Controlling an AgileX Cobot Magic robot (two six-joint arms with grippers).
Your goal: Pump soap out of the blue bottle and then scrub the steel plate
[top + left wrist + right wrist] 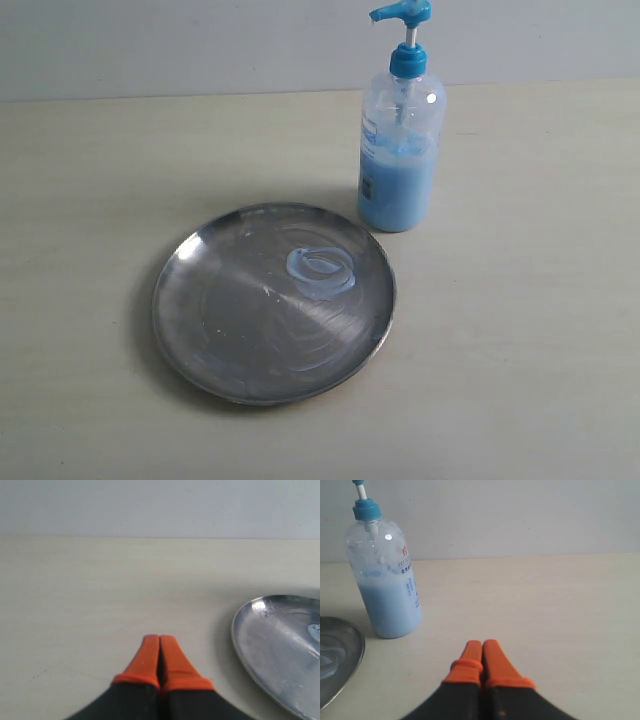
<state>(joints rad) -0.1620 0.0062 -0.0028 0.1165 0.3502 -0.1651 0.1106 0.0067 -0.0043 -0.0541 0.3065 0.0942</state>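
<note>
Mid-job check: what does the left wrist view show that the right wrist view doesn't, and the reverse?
Only the left wrist view: the left gripper, shut and empty. Only the right wrist view: the right gripper, shut and empty, and the blue bottle standing upright. Both: part of the steel plate at the frame's edge, lying on the table.

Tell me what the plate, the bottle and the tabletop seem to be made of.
The steel plate: shiny grey metal, likely steel, given the mirror glare and swirl streaks. The blue bottle: clear glossy plastic, probably; the liquid shows through, and the pump is opaque blue. The table: pale matte surface with faint grain, wood or laminate, cannot tell.
</note>
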